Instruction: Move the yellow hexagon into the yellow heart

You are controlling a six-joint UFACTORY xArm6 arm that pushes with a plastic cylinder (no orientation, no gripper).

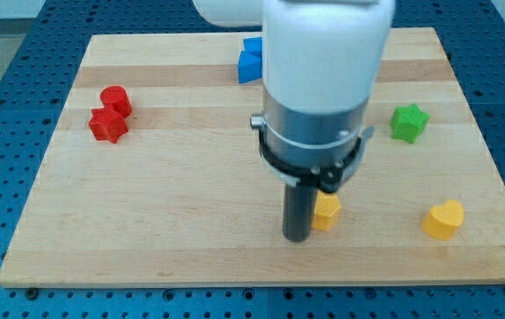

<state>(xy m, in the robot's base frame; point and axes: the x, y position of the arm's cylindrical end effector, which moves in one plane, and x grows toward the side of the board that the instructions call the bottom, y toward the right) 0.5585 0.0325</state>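
Observation:
The yellow hexagon lies on the wooden board near the view's bottom, a little right of centre. My tip stands right against its left side, touching or almost touching it. The yellow heart lies further to the view's right, near the board's bottom right, about 130 px from the hexagon. The arm's white and grey body hangs over the board's middle and hides what lies behind it.
A green star-shaped block sits at the right. Two red blocks touch each other at the left. A blue block sits at the top, partly hidden by the arm. The board's bottom edge is close below my tip.

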